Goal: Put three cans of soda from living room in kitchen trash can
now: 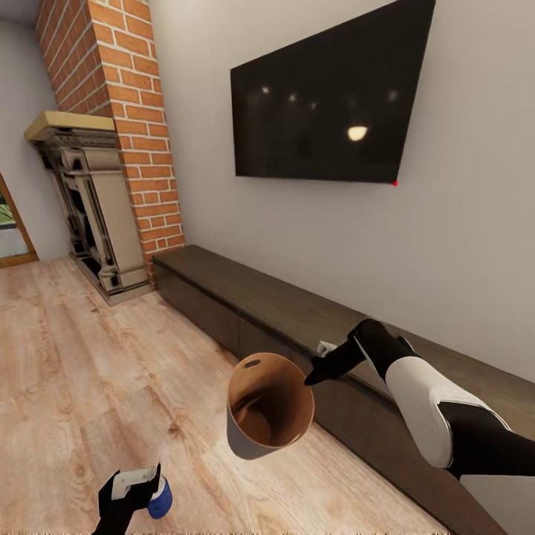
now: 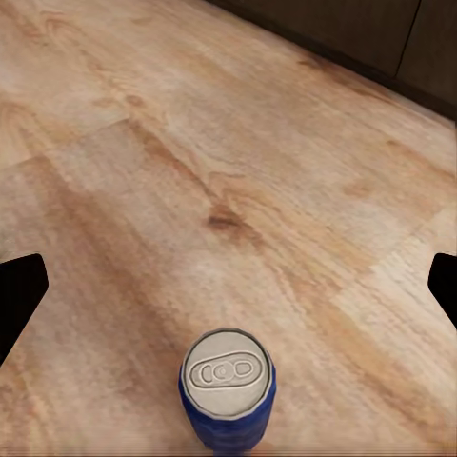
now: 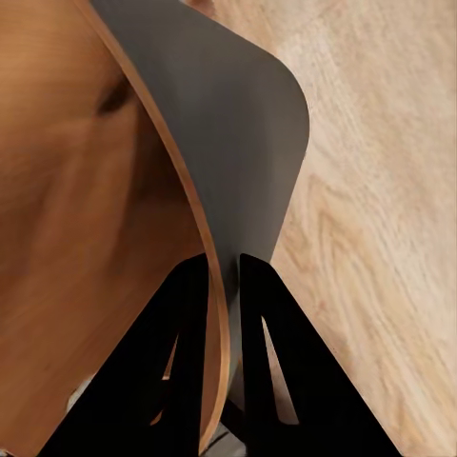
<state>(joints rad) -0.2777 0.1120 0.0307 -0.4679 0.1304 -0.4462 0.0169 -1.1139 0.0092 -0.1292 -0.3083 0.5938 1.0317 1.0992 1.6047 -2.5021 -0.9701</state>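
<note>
The tash can (image 1: pixel 271 405), tan inside and grey outside, hangs tilted above the wood floor with its mouth towards me. My right gripper (image 1: pixel 312 377) is shut on its rim. The right wrist view shows both fingers (image 3: pixel 181 333) pinching the thin wall of the tash can (image 3: pixel 228 114). A dark blue can of soda (image 1: pixel 160 499) sits right beside my left gripper (image 1: pixel 137 487) at the bottom edge. In the left wrist view the can of soda (image 2: pixel 228 390) is upright near the palm, and the left gripper (image 2: pixel 228 295) is open, its fingers wide apart. The kitchen is out of view.
This is the living room. A long low dark cabinet (image 1: pixel 297 312) runs along the white wall under a black TV (image 1: pixel 327 96). A brick fireplace (image 1: pixel 104 215) stands at the far left. Wood floor (image 1: pixel 96 371) lies open to the left.
</note>
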